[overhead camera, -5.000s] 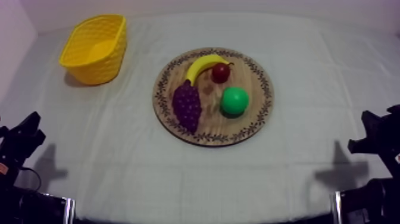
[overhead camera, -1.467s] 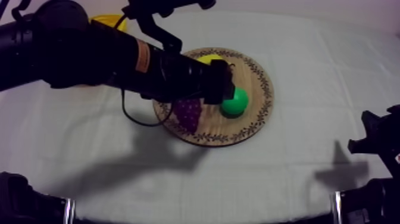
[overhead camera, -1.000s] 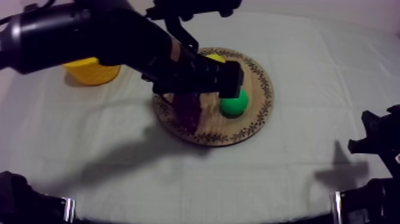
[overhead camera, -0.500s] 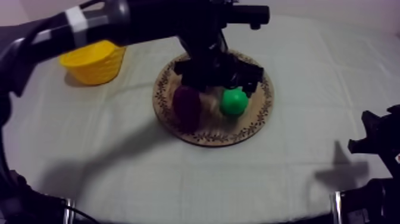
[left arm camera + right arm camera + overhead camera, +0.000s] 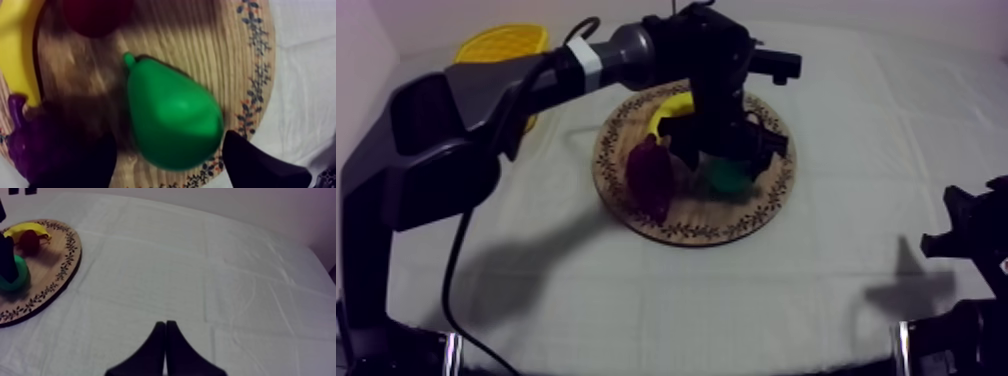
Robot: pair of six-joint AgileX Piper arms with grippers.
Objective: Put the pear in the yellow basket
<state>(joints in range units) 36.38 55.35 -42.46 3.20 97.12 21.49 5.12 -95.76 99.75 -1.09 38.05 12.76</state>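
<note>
Grey-white cloth (image 5: 536, 290) covers the table. From above, the left arm (image 5: 466, 110) reaches across to a round wooden board (image 5: 688, 232). The arm's end is over the green pear (image 5: 728, 180), which lies on the board beside purple grapes (image 5: 650, 178) and a banana (image 5: 671, 112). A yellow basket (image 5: 501, 42) stands well apart, behind the arm.

From the left wrist, the left gripper (image 5: 169, 142) is spread wide, one black finger either side of the pear. A small red fruit (image 5: 95, 15) lies near the pear's stem end.

From the right wrist, the right gripper (image 5: 165, 332) has its fingers pressed together over bare cloth, gripping nothing.
</note>
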